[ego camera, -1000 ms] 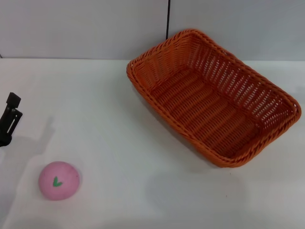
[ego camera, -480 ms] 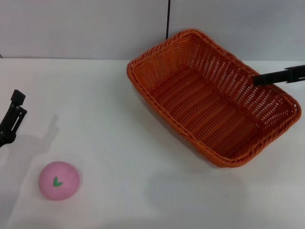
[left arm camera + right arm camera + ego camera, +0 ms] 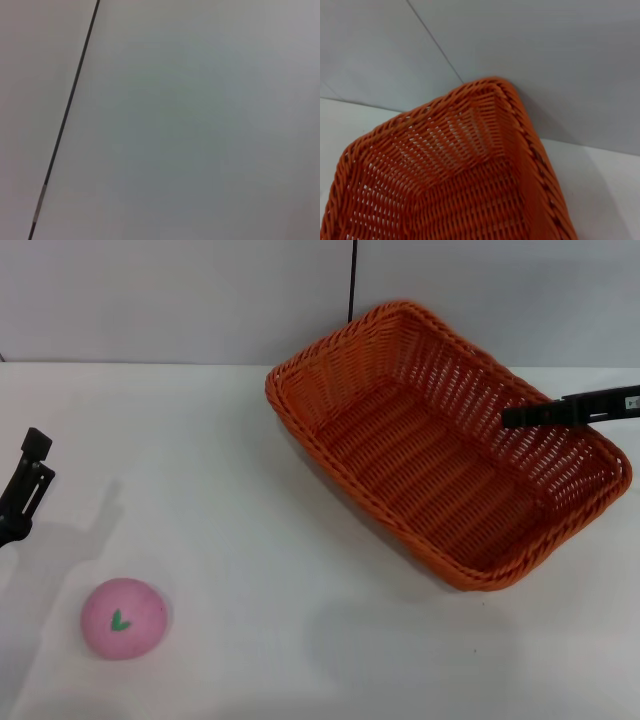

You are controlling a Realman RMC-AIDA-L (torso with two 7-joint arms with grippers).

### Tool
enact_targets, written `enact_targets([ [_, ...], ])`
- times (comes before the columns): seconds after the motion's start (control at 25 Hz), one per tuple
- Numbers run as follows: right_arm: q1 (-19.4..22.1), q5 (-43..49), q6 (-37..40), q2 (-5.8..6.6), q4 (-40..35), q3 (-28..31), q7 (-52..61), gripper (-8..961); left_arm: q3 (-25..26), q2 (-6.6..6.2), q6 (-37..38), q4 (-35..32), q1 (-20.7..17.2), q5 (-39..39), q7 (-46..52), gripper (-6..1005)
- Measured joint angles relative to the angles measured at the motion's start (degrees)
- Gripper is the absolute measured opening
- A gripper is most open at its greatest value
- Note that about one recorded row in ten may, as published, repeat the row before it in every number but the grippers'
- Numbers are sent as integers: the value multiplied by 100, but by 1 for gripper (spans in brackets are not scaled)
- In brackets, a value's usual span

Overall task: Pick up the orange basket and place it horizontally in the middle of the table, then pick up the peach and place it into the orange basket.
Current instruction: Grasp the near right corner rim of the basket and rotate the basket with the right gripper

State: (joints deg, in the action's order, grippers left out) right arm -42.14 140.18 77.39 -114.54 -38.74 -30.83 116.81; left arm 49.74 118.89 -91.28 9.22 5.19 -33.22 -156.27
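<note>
The peach (image 3: 123, 618) lies near the front left corner of the table (image 3: 250, 570). The left gripper (image 3: 25, 495) waits at the left edge; its opening I cannot tell. The orange basket (image 3: 440, 445) sits diagonally at the back right, empty. It looks light and stiff; the braided rim is a good hold. The right gripper (image 3: 520, 416) hovers over its right wall, opening unclear.

bright orange open-weave basket (image 3: 440, 450); pink peach (image 3: 123, 618) with green leaf mark; plain white table (image 3: 230, 540).

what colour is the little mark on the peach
Green, a small leaf-shaped mark on the pink peach; it shows best in the head view.
</note>
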Motion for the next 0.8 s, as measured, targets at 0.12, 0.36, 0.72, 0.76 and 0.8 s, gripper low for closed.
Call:
enact_targets([
  [0.12, 65, -160, -54, -1, -1, 19, -34, 793, 0, -5, 0, -7, 9, 0, 0, 814],
  [0.36, 71, -226, -127, -2, 34, 4, -98, 557, 0, -6, -1, -27, 26, 0, 0, 815],
  [0.72, 22, -313, -96, -24, 156, -44, -505, 307, 0, -15, -17, -34, 12, 0, 0, 815],
  [0.76, 22, -313, -96, -24, 156, -44, -505, 275, 0, -15, -17, -34, 12, 0, 0, 815],
  [0.8, 17, -313, -46, -25, 139, -53, -590, 243, 1, -15, -26, -34, 11, 0, 0, 815],
])
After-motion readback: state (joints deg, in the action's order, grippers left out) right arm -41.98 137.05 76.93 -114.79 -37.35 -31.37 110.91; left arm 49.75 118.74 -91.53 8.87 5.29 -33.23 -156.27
